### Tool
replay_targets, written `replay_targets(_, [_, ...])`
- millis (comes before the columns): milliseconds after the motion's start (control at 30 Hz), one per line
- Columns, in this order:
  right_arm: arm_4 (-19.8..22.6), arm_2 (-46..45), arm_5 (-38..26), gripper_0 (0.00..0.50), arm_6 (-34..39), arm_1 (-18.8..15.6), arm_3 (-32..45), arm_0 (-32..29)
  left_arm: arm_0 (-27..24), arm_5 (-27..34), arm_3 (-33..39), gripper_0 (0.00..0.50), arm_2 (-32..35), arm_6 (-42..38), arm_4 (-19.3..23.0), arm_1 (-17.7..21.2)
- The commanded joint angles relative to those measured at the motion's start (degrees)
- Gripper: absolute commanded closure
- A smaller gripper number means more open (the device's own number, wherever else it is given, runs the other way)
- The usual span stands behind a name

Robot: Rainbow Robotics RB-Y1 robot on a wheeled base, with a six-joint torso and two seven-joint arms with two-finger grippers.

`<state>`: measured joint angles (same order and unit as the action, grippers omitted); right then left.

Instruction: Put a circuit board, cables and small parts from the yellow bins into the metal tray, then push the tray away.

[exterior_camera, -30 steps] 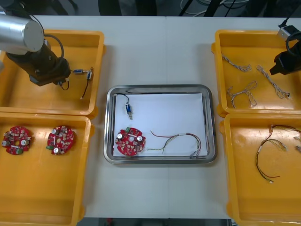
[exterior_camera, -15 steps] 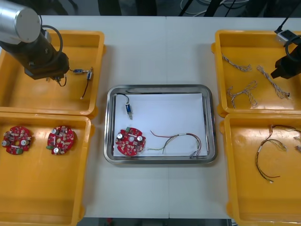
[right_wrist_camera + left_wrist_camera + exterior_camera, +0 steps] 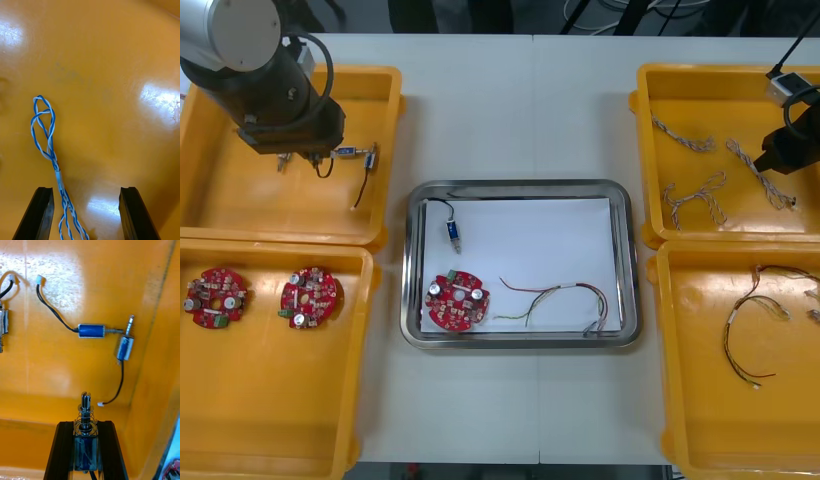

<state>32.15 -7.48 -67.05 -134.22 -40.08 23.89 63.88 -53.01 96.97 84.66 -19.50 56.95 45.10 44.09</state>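
Note:
My left gripper [image 3: 85,450] is shut on a small metal part [image 3: 86,427] with a blue body and a spring, held above the floor of the far left yellow bin [image 3: 240,205]. Three more small metal parts [image 3: 91,330] with black cables lie beyond the fingers. In the front view the left gripper [image 3: 292,140] hangs over that bin. My right gripper [image 3: 85,215] is open low over the far right bin [image 3: 700,95], with a twisted blue and white cable [image 3: 47,138] running between its fingers. The metal tray [image 3: 520,188] holds a circuit board [image 3: 457,300], a small part [image 3: 452,230] and a red and yellow cable [image 3: 565,298].
Two circuit boards [image 3: 215,296] lie in the near left bin [image 3: 270,400]. The near right bin [image 3: 710,400] holds red and yellow cables [image 3: 750,320]. Several twisted cables [image 3: 695,200] lie in the far right bin beside the right gripper [image 3: 783,152].
The left arm has shifted towards the far side of its bin and a little right. The right gripper has moved slightly nearer over the twisted cables.

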Motion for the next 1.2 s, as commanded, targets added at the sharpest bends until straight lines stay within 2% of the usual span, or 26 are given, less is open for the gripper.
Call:
replay_targets(33, [-0.6, -1.2, 2.8, 0.000, -0.4, 0.5, -2.0, 3.8, 0.1, 2.7, 5.7, 0.500, 1.8, -0.7, 0.3, -0.1])
replay_targets(133, [-0.7, -1.8, 5.3, 0.000, -1.0, 1.0, -5.6, 5.1, 0.1, 3.4, 7.6, 0.500, 2.2, -1.6, 0.4, -1.4])
replay_targets(367, [-1.0, -1.8, 6.6, 0.000, -0.5, 2.1, -6.4, 5.0, 0.1, 4.3, 10.4, 0.500, 2.3, -2.8, -0.4, -4.6])
replay_targets(567, [-0.9, -3.2, 9.0, 0.000, -1.2, 2.3, -10.2, 5.0, 0.1, 5.7, 12.0, 0.500, 2.4, -4.0, -0.9, -6.7])
replay_targets(1000, [-0.2, -3.2, 9.8, 0.000, -1.7, 2.3, -11.4, 2.7, 0.1, 6.2, 12.4, 0.500, 2.4, -4.8, -1.5, -7.2])
replay_targets(1033, [0.0, -3.2, 9.7, 0.242, -1.7, 2.3, -11.3, 2.5, 0.1, 6.2, 12.4, 0.500, 2.4, -5.0, -1.6, -7.2])
replay_targets(1100, [0.5, -3.2, 9.8, 0.500, -1.7, 2.3, -11.3, 1.9, 0.1, 6.2, 12.4, 0.500, 2.4, -5.2, -1.9, -7.2])
replay_targets(1200, [0.5, -3.2, 10.4, 0.500, -1.7, 2.3, -11.4, 1.4, 0.1, 6.5, 12.4, 0.500, 2.4, -5.4, -1.9, -7.2])
